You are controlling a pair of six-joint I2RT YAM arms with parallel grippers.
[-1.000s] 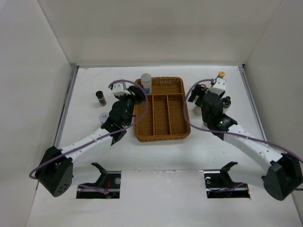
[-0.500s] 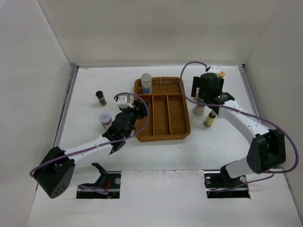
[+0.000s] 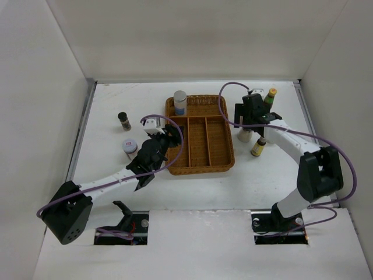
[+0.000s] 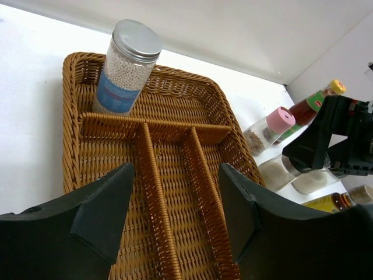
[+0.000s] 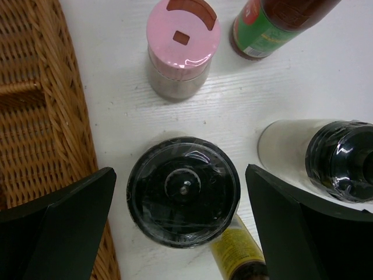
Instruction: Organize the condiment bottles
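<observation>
- White tabletop [image 3: 105, 169] boxed in by plain white walls, with a brown wicker divided tray [image 3: 217, 146] at its middle.
- Steel-capped jar of white beads [image 4: 125, 70] stands upright in the tray's far-left compartment.
- Left gripper [image 4: 175, 198] hovers over the tray's near-left part, its fingers spread and holding nothing.
- Right gripper [image 5: 183, 192] points down at a slant over a black-capped jar [image 5: 183, 151] just right of the tray, jaws wide apart on either side of the jar without touching it.
- Close around that jar stand a pink-capped jar [image 5: 182, 46], a green-labelled bottle [image 5: 265, 26], a second black-capped jar [image 5: 326, 157] and a yellow-labelled bottle [image 5: 236, 251].
- Left of the tray stand a dark jar [image 3: 123, 120] and a pale-lidded jar [image 3: 129, 146].
</observation>
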